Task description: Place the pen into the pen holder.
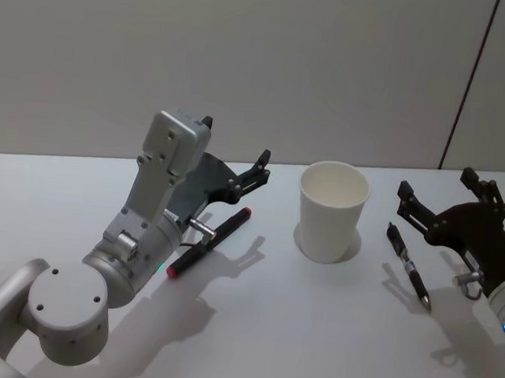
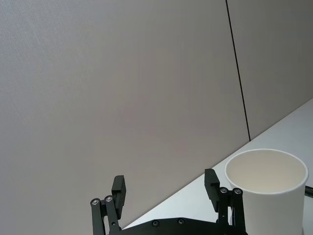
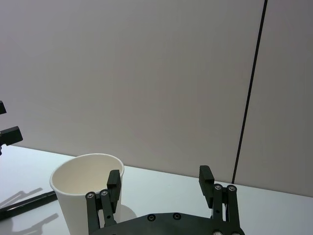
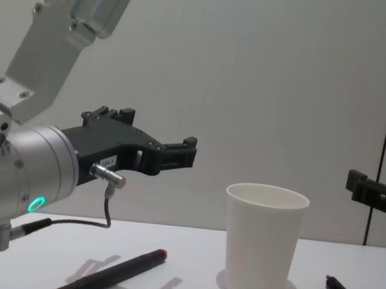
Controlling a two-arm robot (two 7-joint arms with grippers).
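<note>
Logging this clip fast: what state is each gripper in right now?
Left gripper: open, empty, near the black-and-red pen.
Right gripper: open, empty, near the black pen.

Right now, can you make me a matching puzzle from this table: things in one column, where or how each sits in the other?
Things:
1. paper cup
2. red-ended pen
3. black pen
4. left tool

Places or states:
A. lying on the robot's right of the cup
B. open, raised off the table
C. upright, mid-table
D. lying on the robot's left of the cup

Pairs: 1-C, 2-D, 3-A, 4-B.
</note>
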